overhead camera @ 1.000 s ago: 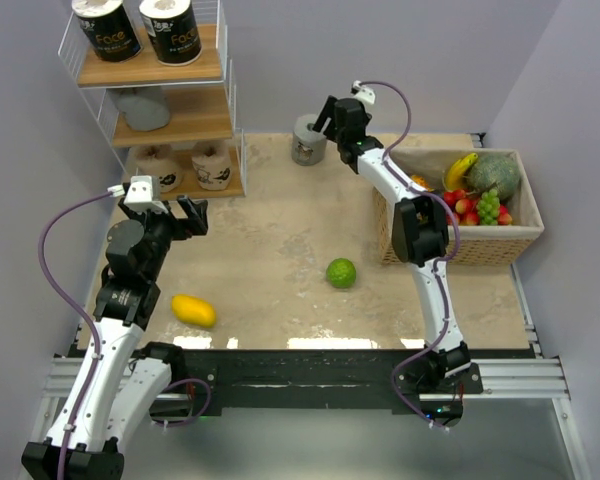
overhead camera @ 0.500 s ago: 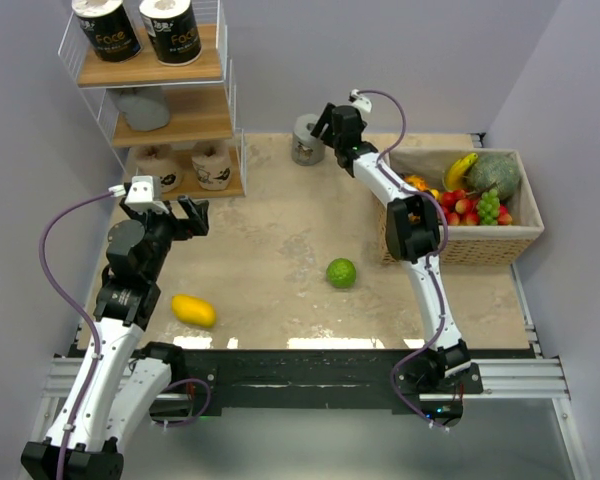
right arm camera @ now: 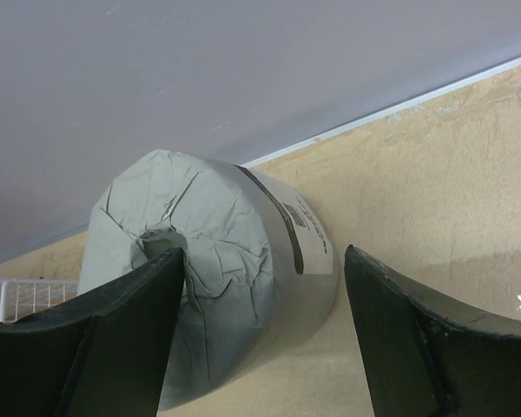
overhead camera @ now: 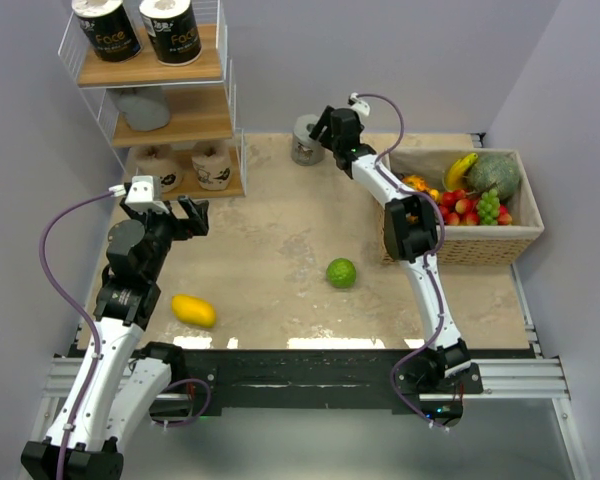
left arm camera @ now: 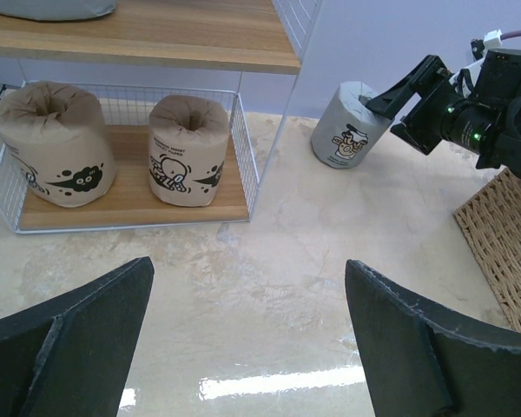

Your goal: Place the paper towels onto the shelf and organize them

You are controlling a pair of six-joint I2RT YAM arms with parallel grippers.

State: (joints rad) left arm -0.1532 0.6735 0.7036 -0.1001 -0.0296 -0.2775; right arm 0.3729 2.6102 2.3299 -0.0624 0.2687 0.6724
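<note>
The shelf [overhead camera: 208, 66] stands at the back left. Two black-wrapped paper towels [overhead camera: 105, 28] sit on its top board, a grey one [overhead camera: 142, 108] lies on the middle board, and two tan ones [left arm camera: 56, 143] [left arm camera: 188, 149] stand on the bottom board. Another grey roll [overhead camera: 305, 138] [right arm camera: 217, 269] stands upright on the table by the back wall. My right gripper [overhead camera: 321, 126] [right arm camera: 262, 261] is open at that roll, one finger over its centre hole and the other clear of its side. My left gripper [overhead camera: 200, 214] [left arm camera: 247, 265] hangs open and empty over the table in front of the shelf.
A round green fruit [overhead camera: 341, 272] lies mid-table and a yellow oval fruit [overhead camera: 193, 310] near the left front. A wicker basket [overhead camera: 460, 247] full of fruit stands at the right. The back wall rises just behind the grey roll.
My right gripper has moved left onto the grey roll on the table, and its jaws have narrowed a little. The left arm has not moved.
</note>
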